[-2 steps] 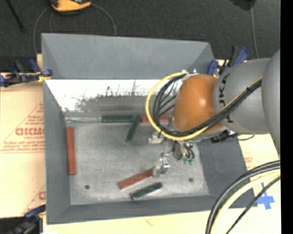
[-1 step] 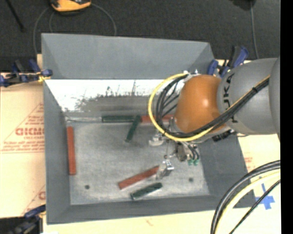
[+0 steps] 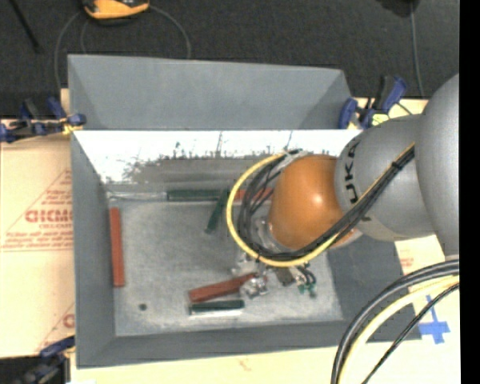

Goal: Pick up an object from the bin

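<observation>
My gripper (image 3: 256,282) is low in the bin's front middle, mostly hidden under the arm's orange cover. It sits at the right end of a red-brown stick (image 3: 214,292) that lies slanted on the floor. Just in front of that stick lies a dark green stick (image 3: 216,306), close to the front wall. Whether the gripper touches or holds the red-brown stick is hidden.
A long red stick (image 3: 117,246) lies along the left wall. A dark green stick (image 3: 196,194) lies at the back wall, with a shorter green one (image 3: 217,214) tilted beside it. A small dark speck (image 3: 142,307) sits front left. The arm covers the bin's right part.
</observation>
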Robot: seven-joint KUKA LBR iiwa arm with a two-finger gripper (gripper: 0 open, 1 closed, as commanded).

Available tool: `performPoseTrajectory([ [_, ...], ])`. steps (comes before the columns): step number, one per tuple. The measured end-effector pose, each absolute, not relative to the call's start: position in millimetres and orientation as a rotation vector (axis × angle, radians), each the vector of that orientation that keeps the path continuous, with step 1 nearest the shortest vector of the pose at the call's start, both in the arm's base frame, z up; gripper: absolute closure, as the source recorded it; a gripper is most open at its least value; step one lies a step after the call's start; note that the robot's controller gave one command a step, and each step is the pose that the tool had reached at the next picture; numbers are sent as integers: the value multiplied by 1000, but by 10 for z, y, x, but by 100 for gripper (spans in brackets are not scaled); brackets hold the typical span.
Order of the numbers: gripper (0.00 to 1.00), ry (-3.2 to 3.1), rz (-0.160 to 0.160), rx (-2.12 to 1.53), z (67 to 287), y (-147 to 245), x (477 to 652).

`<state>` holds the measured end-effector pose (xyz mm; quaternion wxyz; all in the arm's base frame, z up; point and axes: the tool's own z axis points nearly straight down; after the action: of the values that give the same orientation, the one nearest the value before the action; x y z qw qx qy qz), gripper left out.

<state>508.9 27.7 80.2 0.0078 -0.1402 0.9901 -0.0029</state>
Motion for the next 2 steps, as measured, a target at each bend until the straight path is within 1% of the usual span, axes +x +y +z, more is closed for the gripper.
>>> performPoseTrajectory([
  [2,100,3098,-9,-441,818,275,5084],
])
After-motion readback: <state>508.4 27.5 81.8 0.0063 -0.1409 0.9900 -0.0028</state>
